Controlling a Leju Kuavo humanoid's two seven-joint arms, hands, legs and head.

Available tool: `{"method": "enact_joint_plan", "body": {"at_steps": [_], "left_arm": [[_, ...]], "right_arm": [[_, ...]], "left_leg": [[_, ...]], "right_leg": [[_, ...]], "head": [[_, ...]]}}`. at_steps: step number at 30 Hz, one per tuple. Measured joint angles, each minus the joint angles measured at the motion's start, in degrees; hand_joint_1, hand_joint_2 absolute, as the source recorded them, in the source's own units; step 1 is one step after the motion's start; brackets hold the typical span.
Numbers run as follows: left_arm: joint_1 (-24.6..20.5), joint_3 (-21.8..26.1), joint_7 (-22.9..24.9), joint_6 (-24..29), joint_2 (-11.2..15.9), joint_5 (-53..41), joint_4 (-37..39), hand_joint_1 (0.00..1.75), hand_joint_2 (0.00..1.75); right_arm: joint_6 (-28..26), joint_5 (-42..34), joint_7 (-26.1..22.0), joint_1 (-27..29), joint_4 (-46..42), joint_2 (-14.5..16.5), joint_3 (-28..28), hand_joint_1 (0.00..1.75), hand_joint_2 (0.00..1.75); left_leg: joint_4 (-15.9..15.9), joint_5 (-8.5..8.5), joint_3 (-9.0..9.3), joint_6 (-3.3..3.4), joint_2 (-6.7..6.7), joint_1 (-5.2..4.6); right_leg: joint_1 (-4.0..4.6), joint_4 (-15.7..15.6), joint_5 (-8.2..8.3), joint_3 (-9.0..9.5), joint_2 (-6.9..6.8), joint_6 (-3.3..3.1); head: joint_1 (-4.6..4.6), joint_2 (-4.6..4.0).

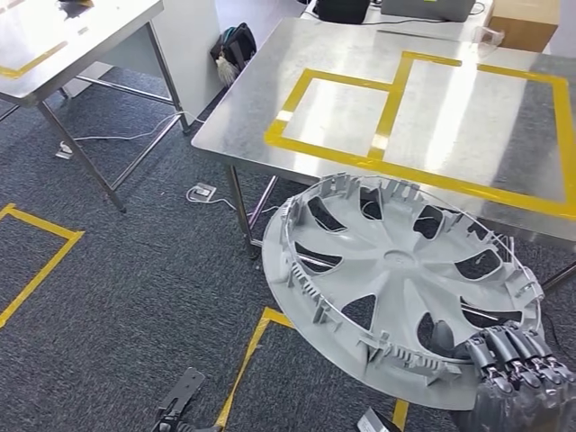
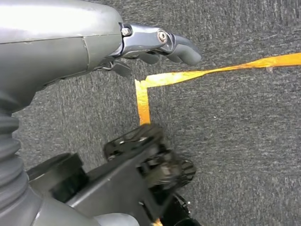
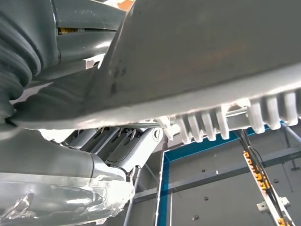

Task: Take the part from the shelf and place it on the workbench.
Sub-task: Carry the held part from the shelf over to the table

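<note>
The part is a large grey plastic wheel cover (image 1: 400, 279), inner side up, held tilted in front of the steel workbench (image 1: 339, 72). My right hand (image 1: 516, 369) grips its near rim at the lower right, fingers curled over the edge. In the right wrist view the cover's underside (image 3: 213, 56) spans the picture, with my right hand (image 3: 117, 150) clamped beneath its ribbed rim. My left hand (image 2: 156, 44) hangs over the grey carpet with its fingers loosely extended, holding nothing.
The workbench top carries yellow tape rectangles (image 1: 400, 99). A second steel table (image 1: 61, 45) stands at the far left. Yellow tape lines (image 1: 40, 270) mark the carpet, and cables (image 1: 201, 193) lie near the bench legs. A black bag (image 1: 234, 45) sits behind.
</note>
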Motion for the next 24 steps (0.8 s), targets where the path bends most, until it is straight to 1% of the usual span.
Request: {"method": "enact_joint_plan", "body": {"at_steps": [1, 2, 3, 4, 5, 6, 7, 8, 10, 24], "left_arm": [[0.07, -0.01, 0.00, 0.01, 0.03, 0.04, 0.00, 0.00, 1.75], [0.10, -0.02, 0.00, 0.02, 0.09, 0.12, 0.00, 0.00, 1.75], [0.13, -0.02, 0.00, 0.02, 0.18, 0.24, 0.00, 0.00, 1.75], [0.16, -0.02, 0.00, 0.03, 0.25, 0.36, 0.00, 0.00, 1.75], [0.22, -0.02, 0.00, 0.05, 0.31, 0.46, 0.00, 0.00, 1.75], [0.27, -0.03, 0.00, 0.07, 0.33, 0.54, 0.00, 0.00, 1.75], [0.29, -0.03, -0.01, 0.09, 0.35, 0.57, 0.00, 0.00, 1.75], [0.30, -0.04, -0.01, 0.11, 0.37, 0.58, 0.00, 0.00, 1.75], [0.27, -0.04, -0.02, 0.12, 0.39, 0.60, 0.00, 0.00, 1.75], [0.27, -0.04, -0.02, 0.12, 0.39, 0.60, 0.00, 0.00, 1.75]], "right_arm": [[0.00, 0.00, -0.26, 0.04, 0.02, 0.01, -0.03, 1.75, 1.75], [0.00, 0.00, -0.54, 0.06, 0.02, 0.01, -0.11, 1.75, 1.75], [0.00, 0.00, -0.77, 0.06, 0.01, 0.01, -0.21, 1.75, 1.75], [0.00, -0.01, -0.96, 0.05, -0.01, 0.01, -0.34, 1.75, 1.75], [0.00, -0.01, -1.08, 0.07, -0.06, 0.02, -0.47, 1.75, 1.75], [0.00, -0.01, -1.15, 0.12, -0.12, 0.02, -0.60, 1.75, 1.75], [0.00, -0.01, -1.19, 0.19, -0.20, 0.03, -0.74, 1.75, 1.75], [0.00, -0.01, -1.22, 0.27, -0.28, 0.03, -0.83, 1.75, 1.75], [0.00, -0.02, -1.26, 0.34, -0.34, 0.03, -0.93, 1.75, 1.75], [0.00, -0.02, -1.26, 0.34, -0.34, 0.03, -0.93, 1.75, 1.75]], "left_leg": [[-1.27, 0.90, -0.52, 0.11, 0.00, -0.02], [-4.02, 3.37, -0.26, 0.27, 0.00, -0.05], [-7.41, 6.66, 0.30, 0.48, 0.00, -0.07], [-10.59, 9.14, 0.79, 0.66, -0.01, -0.11], [-12.98, 10.81, 1.24, 0.79, -0.02, -0.14], [-14.28, 11.29, 1.45, 0.90, -0.05, -0.13], [-14.76, 10.89, 1.64, 0.98, -0.06, -0.12], [-14.94, 10.90, 1.87, 1.07, -0.07, -0.09], [-15.07, 10.95, 2.03, 1.19, -0.06, -0.05], [-15.07, 10.95, 2.03, 1.19, -0.06, -0.05]], "right_leg": [[0.00, -0.01, -0.53, 0.70, 0.16, 0.03], [-0.01, -0.03, -1.08, 1.45, 0.28, 0.13], [0.01, -0.05, -1.63, 1.99, 0.41, 0.29], [0.10, 0.00, -2.23, 2.51, 0.58, 0.52], [0.20, -0.11, -2.92, 2.78, 0.73, 0.81], [0.31, 0.06, -3.26, 3.16, 0.86, 1.14], [0.40, 0.13, -3.48, 3.64, 0.92, 1.46], [0.42, 0.14, -3.53, 3.94, 0.90, 1.68], [0.44, 0.22, -3.36, 4.35, 0.84, 1.87], [0.44, 0.22, -3.36, 4.35, 0.84, 1.87]], "head": [[0.00, 0.00], [0.00, 0.00], [-0.01, 0.00], [-0.07, 0.00], [-0.07, 0.00], [-0.10, 0.00], [-0.06, 0.00], [0.04, 0.00], [0.14, 0.00], [0.14, 0.00]]}}
